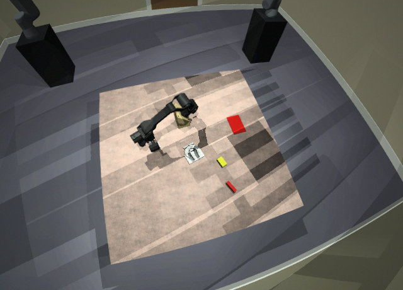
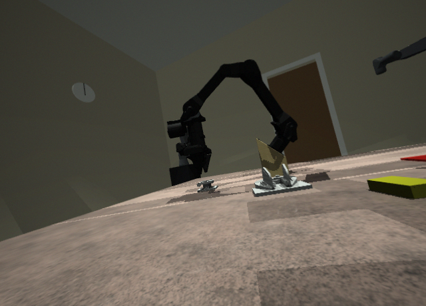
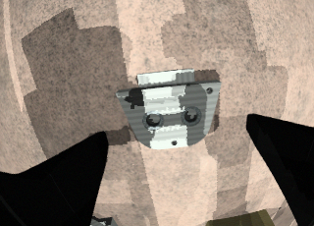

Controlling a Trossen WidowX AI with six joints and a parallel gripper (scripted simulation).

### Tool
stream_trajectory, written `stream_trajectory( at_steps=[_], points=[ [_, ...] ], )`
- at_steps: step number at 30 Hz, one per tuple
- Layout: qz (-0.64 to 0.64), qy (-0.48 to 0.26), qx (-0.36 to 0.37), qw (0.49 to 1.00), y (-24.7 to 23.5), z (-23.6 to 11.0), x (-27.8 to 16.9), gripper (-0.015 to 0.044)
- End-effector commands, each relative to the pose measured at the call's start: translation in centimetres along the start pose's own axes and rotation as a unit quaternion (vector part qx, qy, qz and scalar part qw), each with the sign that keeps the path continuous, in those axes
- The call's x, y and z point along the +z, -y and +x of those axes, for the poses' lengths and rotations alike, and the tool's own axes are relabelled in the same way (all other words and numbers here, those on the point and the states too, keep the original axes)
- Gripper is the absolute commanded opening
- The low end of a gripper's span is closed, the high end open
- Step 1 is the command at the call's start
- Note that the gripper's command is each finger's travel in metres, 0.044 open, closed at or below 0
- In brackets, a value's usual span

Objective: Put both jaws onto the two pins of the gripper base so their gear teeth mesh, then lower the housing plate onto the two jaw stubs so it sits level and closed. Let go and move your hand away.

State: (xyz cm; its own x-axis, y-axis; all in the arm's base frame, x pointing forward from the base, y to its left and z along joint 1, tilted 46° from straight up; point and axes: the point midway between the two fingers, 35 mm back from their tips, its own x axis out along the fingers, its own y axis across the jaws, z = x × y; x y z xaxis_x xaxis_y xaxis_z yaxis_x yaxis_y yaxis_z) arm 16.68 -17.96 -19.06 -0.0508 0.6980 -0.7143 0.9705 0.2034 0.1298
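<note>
The light grey housing plate lies on the table with two round sockets, small holes and a ribbed strip beyond its long edge. My gripper is open and empty, above the plate, with the plate between the fingers in the wrist view but below them. In the top view the arm hides the plate. The gripper base lies flat to one side. Two jaws stand on it side by side; whether their teeth mesh cannot be told.
A tan angled panel stands between the arm's foot and the gripper base. A yellow block, a small red bar and a flat red plate lie beyond the base.
</note>
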Motion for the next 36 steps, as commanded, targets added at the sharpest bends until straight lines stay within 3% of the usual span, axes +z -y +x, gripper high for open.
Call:
stream_trajectory(
  at_steps=[1,18,36],
  points=[
    [0.002,0.000,0.001,1.000,0.0,0.1,0.0,0.0440],
    [0.000,0.000,0.000,1.000,0.0,0.1,0.0,0.0440],
    [0.001,0.000,0.001,1.000,-0.2,3.0,0.2,0.0440]
  ],
)
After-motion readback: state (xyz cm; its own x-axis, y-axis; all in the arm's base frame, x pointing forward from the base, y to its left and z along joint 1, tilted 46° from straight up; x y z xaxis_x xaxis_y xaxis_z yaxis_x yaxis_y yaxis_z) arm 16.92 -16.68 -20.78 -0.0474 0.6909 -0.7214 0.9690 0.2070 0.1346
